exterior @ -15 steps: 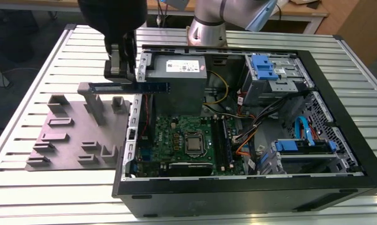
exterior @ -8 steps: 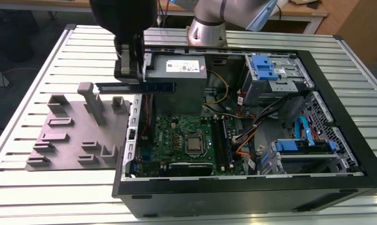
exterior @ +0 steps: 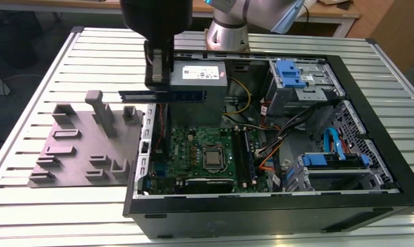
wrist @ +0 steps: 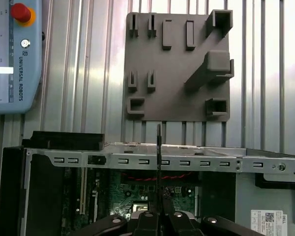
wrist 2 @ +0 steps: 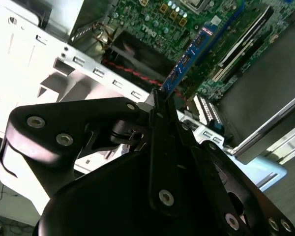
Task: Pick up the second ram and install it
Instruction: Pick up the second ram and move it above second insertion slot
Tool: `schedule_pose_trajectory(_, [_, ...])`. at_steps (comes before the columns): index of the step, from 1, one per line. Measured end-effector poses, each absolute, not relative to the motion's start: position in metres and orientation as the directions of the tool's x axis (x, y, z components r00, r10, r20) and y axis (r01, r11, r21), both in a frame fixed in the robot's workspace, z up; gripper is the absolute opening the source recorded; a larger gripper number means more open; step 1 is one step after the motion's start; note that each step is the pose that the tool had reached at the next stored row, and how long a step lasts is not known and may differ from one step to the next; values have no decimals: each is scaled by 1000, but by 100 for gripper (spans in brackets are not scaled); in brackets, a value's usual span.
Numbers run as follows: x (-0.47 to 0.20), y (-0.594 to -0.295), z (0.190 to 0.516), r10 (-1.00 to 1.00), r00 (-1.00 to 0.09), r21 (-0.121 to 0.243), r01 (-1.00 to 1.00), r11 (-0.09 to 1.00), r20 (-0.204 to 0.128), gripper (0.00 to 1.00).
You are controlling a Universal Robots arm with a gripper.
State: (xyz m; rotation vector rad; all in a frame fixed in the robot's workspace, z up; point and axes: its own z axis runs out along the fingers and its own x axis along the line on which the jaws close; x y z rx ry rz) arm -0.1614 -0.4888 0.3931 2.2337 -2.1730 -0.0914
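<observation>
Gripper [exterior: 156,86] clamps the ram [exterior: 176,95] left of the stick's middle, holding it level in the air, upper left of centre in the exterior view, across the open case's left wall [exterior: 150,135], just in front of the power supply [exterior: 201,77], with the grey holder [exterior: 83,149] lower left.

The ram [exterior: 171,95] clamped in your claw [exterior: 157,86] overhangs the case wall [exterior: 149,135], just beside the power supply [exterior: 201,77]. Open room lies over the motherboard [exterior: 186,146]; cables [exterior: 279,135] crowd its side toward the exterior view's right.
</observation>
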Motion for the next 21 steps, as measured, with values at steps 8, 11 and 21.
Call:
schedule_pose_trajectory(8, [-128,-489,386,-999,26,76,-997,-28,-26,14])
schedule_pose_trajectory(11, [-115,-489,381,-999,26,78,-997,-28,-26,14])
schedule_pose_trajectory(21, [-81,-489,365,-999,26,78,-997,-29,-32,14])
